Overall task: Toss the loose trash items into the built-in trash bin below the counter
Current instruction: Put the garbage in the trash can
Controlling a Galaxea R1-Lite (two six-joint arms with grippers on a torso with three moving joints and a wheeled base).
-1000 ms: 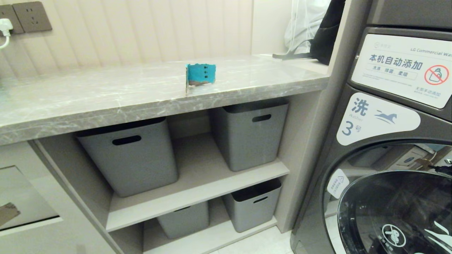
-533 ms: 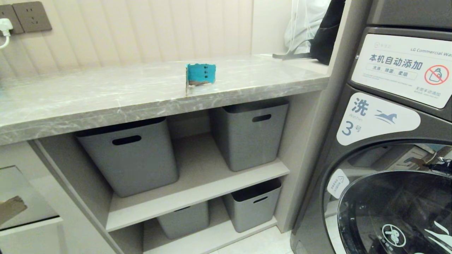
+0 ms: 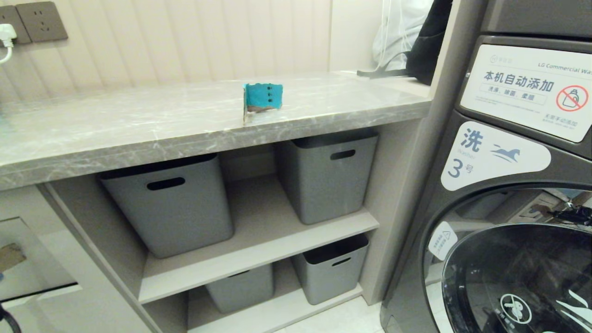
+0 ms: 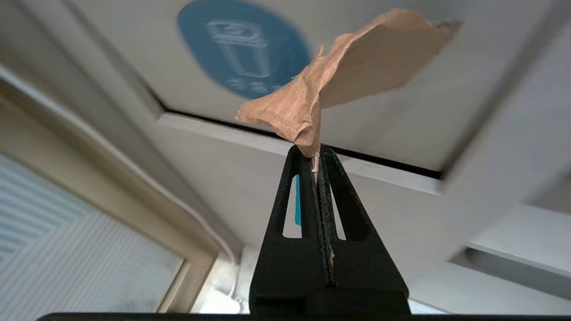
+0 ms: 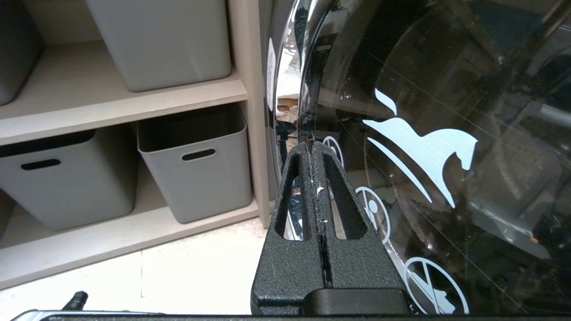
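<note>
Down low, the left gripper (image 4: 317,154) pinches a brown scrap (image 4: 343,76) just before the bin flap (image 4: 250,49), while the teal scrap (image 3: 262,98) stands near the counter's (image 3: 138,125) front edge.

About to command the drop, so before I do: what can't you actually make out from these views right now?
- Left gripper, shut on the brown scrap: outside the head view's left edge.
- Trash bin flap: blurred in the left wrist view; open or closed, cannot tell. Whether the scrap touches it, cannot tell.
- Bin interior: hidden behind the flap.
- Third scrap: in no view; only the teal scrap shows on the counter.
</note>
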